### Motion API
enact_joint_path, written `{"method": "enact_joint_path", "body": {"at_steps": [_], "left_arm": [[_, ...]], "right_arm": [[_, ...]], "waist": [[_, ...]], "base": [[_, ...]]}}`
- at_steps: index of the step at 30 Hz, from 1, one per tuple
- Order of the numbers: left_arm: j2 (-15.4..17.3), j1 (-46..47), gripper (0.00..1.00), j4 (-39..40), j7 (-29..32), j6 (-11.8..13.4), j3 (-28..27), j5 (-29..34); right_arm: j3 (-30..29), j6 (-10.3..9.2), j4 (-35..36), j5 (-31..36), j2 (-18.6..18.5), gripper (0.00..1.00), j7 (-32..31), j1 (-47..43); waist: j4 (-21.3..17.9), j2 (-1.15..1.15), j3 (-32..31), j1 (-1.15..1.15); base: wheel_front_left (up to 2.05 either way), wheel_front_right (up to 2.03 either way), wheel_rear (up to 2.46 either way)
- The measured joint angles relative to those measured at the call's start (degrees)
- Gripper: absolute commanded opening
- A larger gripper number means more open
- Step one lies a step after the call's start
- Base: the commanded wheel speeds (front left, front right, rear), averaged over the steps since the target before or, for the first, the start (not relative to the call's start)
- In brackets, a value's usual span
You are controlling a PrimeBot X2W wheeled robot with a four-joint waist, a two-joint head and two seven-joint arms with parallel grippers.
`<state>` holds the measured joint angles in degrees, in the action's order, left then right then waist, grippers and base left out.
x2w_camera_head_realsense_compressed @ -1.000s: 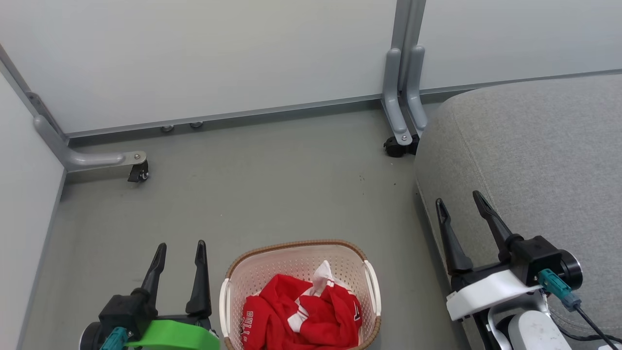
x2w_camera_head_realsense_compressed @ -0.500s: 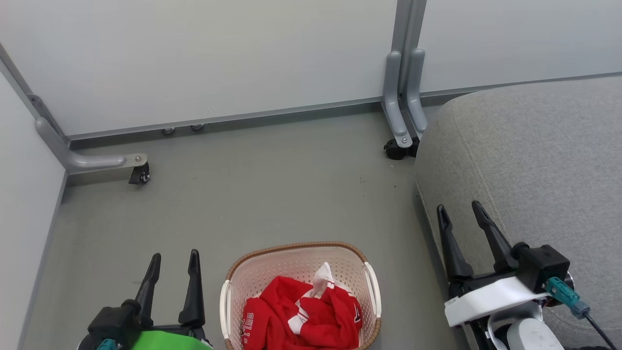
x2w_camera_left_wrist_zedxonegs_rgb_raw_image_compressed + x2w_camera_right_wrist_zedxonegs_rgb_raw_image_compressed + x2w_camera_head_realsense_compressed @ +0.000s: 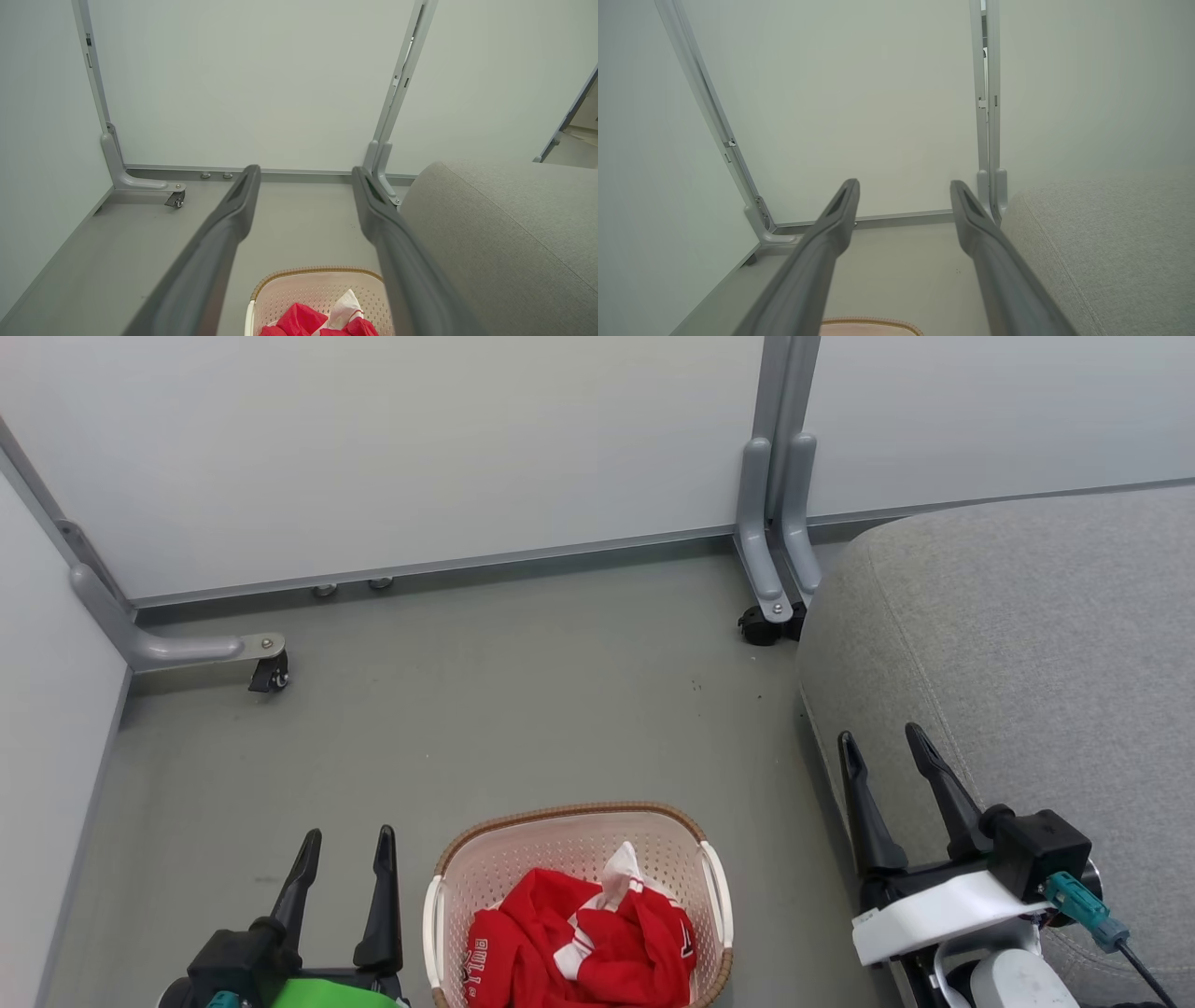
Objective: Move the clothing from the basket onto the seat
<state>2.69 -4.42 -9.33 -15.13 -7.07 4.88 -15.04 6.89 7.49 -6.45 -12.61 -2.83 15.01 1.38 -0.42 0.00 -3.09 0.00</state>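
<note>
Pale partition panels (image 3: 420,448) on grey metal frames close off a corner of grey floor (image 3: 513,691). The large grey upholstered seat (image 3: 1027,644) takes up the right side, its rounded corner near a castored frame foot (image 3: 770,607). On the floor just left of the seat stands the cream basket (image 3: 569,814), with the red-and-white clothing (image 3: 579,943) bunched inside. The left tool (image 3: 348,833) hovers beside the basket and the right tool (image 3: 879,735) by the seat's edge, each with fingers spread and holding nothing.

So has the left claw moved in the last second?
Yes. The left gripper has pulled back toward the robot: its tips were level with the far rim of the basket, now short of it.
</note>
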Motion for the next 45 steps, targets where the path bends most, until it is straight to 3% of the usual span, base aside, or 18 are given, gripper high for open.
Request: {"method": "enact_joint_path", "body": {"at_steps": [17, 30, 38, 42, 45], "left_arm": [[0.0, 0.1, 1.0, -2.5, 0.0, -0.2, 0.1, 0.5], [0.0, 5.1, 1.0, -9.1, 0.0, 0.7, 4.0, 1.8], [0.0, 13.7, 1.0, -21.1, 0.0, 2.3, 7.7, 5.3], [0.0, 20.0, 1.0, -30.6, 0.0, 4.1, 8.3, 8.2], [0.0, 25.0, 1.0, -40.6, 0.0, 3.5, 9.2, 8.6]], "right_arm": [[-0.1, 0.0, 0.1, -0.5, 0.0, 1.0, 0.0, 0.0], [-0.2, 0.0, 1.3, 0.1, 0.0, 1.0, 0.0, 2.9], [1.1, 0.0, 4.1, -0.1, -0.1, 1.0, 0.0, 6.9], [2.4, 0.0, 6.4, -0.7, 0.0, 1.0, 0.0, 9.0], [2.6, 0.0, 7.9, -1.4, -0.1, 1.0, 0.0, 10.2]], "waist": [[-1.3, 0.0, 1.4, 0.0], [-4.7, 0.0, 7.4, 0.0], [-7.3, 0.0, 14.6, 0.0], [-8.8, 0.0, 19.1, 0.0], [-9.8, 0.0, 22.5, 0.0]], "base": [[0.0, 0.0, 0.0], [0.0, 0.0, 0.0], [0.0, 0.0, 0.0], [0.0, 0.0, 0.0], [0.0, 0.0, 0.0]]}}
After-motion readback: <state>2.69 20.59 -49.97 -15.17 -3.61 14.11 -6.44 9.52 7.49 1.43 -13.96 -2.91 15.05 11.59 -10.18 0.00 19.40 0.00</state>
